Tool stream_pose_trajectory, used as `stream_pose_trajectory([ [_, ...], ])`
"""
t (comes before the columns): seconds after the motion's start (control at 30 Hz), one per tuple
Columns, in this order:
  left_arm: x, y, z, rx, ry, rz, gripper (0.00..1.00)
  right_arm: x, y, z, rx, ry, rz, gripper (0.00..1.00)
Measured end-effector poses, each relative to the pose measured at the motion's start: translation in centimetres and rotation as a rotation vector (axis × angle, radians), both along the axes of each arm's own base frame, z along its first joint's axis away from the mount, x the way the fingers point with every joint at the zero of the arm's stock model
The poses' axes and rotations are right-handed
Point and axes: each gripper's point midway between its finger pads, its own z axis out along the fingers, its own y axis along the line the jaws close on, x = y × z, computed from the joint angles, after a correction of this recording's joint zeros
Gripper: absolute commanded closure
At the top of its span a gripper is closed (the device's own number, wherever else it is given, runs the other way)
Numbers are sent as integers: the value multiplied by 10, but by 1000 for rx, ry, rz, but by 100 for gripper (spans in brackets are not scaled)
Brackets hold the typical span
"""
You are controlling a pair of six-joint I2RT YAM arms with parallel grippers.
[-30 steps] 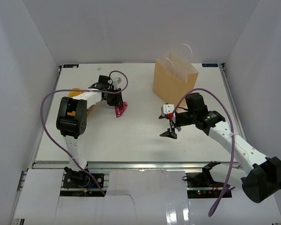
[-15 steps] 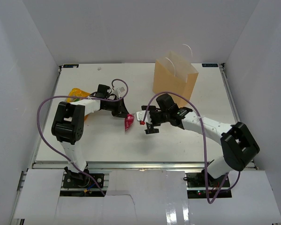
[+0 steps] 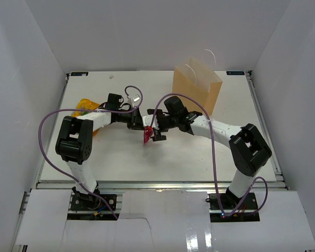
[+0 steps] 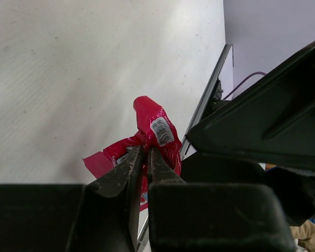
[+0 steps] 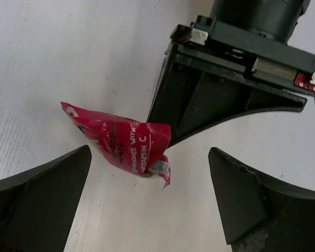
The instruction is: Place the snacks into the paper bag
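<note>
My left gripper (image 3: 143,126) is shut on one edge of a pink snack packet (image 3: 146,136) and holds it just above the table at mid-table. In the left wrist view the fingers (image 4: 131,168) pinch the crumpled pink packet (image 4: 156,131). My right gripper (image 3: 156,132) is open right beside the packet. In the right wrist view its jaws stand wide on either side of the packet (image 5: 121,144), not touching it, with the left gripper (image 5: 226,79) behind it. The tan paper bag (image 3: 196,90) stands upright at the back right. Orange snack bags (image 3: 85,106) lie at the far left.
The left arm partly covers the orange bags; the other packets are hidden from view. White walls (image 3: 37,63) close in the table on three sides. Purple cables (image 3: 47,131) loop beside both arms. The table's metal rail (image 3: 147,185) runs along the near edge.
My left gripper has carried the pink packet right toward mid-table. My right arm has swung left from the bag's front, and its open gripper now brackets the packet.
</note>
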Motion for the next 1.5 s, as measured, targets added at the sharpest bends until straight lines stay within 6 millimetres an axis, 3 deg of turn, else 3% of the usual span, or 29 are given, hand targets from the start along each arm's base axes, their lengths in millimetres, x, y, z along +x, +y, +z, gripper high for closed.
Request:
stream_pose_trajectory([
  [0.23, -1, -2, 6, -30, 14, -4, 86, -9, 11, -9, -29, -22, 82, 12],
  [0.5, 0, -3, 9, -43, 28, 3, 85, -2, 7, -14, -63, -63, 63, 13],
  [0.7, 3, -4, 12, -56, 21, 6, 83, 3, 5, -16, -78, -65, 29, 28],
  [0.83, 5, -5, 16, -69, 16, 6, 79, 7, 2, -20, -94, -55, -6, 47],
  [1.1, 5, -6, 21, -95, 26, 2, 57, 14, -4, -22, -109, -38, -61, 73],
  [1.33, 8, -3, 24, -94, 29, 23, 31, 16, -6, -23, -109, -19, -85, 89],
  [1.5, 17, 6, 40, -83, -25, 73, 21, 6, 0, -23, -93, 20, -64, 92],
])
